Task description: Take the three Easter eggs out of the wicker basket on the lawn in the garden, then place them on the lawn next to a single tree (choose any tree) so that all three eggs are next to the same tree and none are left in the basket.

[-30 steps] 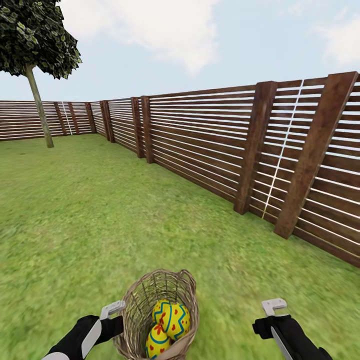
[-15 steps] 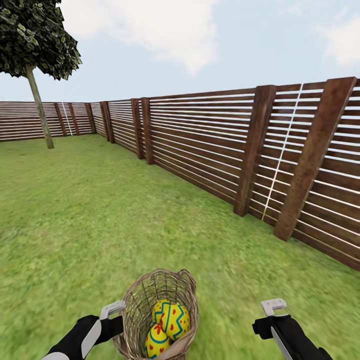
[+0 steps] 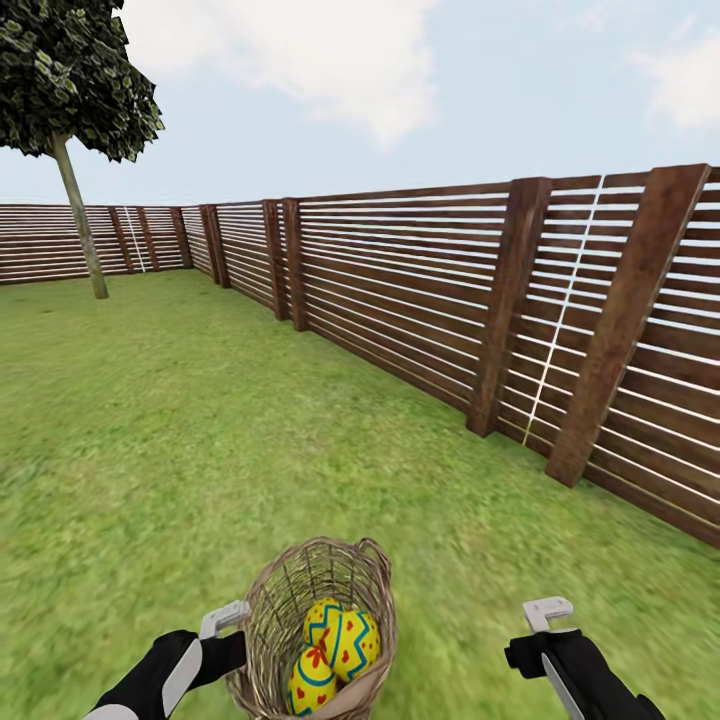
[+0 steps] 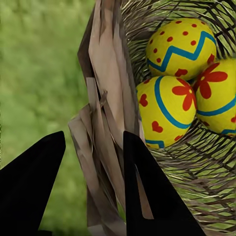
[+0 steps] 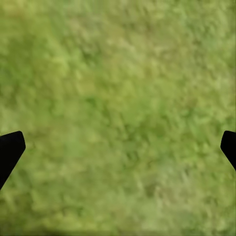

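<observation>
Between the earlier head frames and the current one, the fence (image 3: 500,310) slid slightly across the picture while basket and arms kept their places in it, which indicated that the camera and base had moved, not the objects. Three Easter eggs (image 3: 335,650) lay clustered inside the wicker basket (image 3: 315,610), none yet removed. The basket hung tilted at the left gripper (image 3: 225,622), just in front of the robot's body and above the lawn (image 3: 200,440). In the left wrist view, the two dark fingers (image 4: 147,191) straddled the basket's rim wall (image 4: 105,147), one outside and one inside, clamped on the woven edge; the eggs (image 4: 169,110) sat just beyond the inner finger, deeper in the bowl. The right gripper (image 3: 548,612) hung well apart to the robot's right, with its fingertips (image 5: 10,150) spread wide at opposite edges of its wrist view and nothing but grass (image 5: 118,118) between them. The governing relation was judged to be basket to tree (image 3: 75,190): the pale trunk stood far ahead and to the left, by the fence corner, so a long traverse was required first. The head view gave that bearing; the left wrist view alone resolved the grip on the rim.
</observation>
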